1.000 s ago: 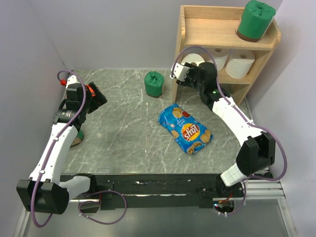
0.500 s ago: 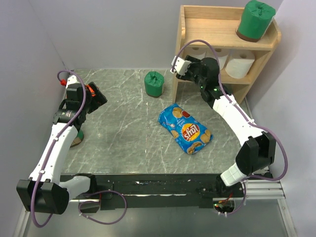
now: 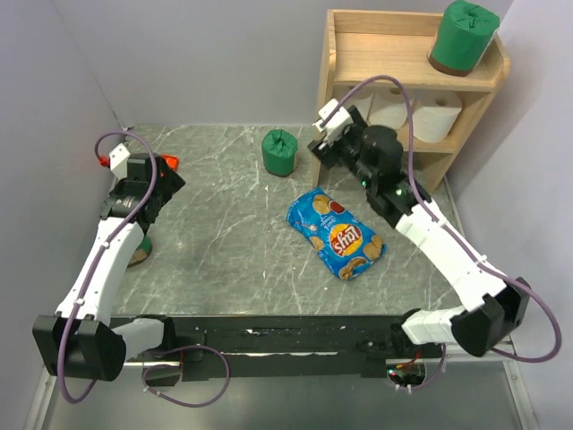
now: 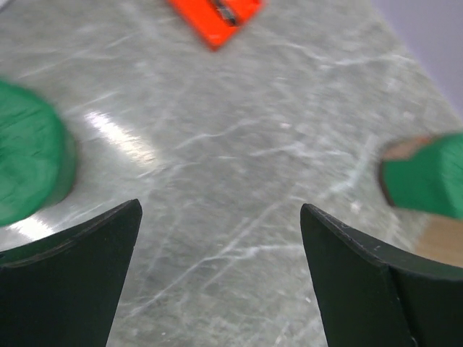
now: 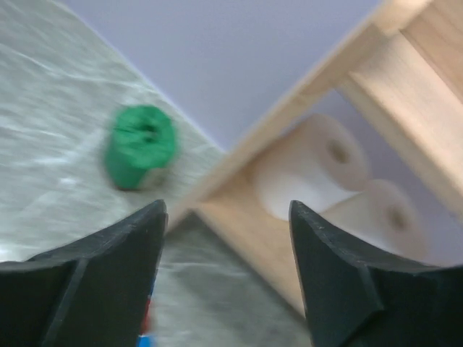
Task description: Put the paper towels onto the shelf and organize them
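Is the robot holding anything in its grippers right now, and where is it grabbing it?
Nothing. The left gripper and right gripper are both open and empty.

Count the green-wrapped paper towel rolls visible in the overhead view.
3. First roll: on the shelf, top tier. Second roll: on the table, left of the shelf. Third roll: mostly hidden beneath the left arm. Others could be hidden.

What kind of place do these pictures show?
Probably a robot test booth: plain pale walls enclose a grey marble-patterned table, two white-and-black robot arms stand at its near edge, and a small light-wood two-tier shelf stands in one corner.
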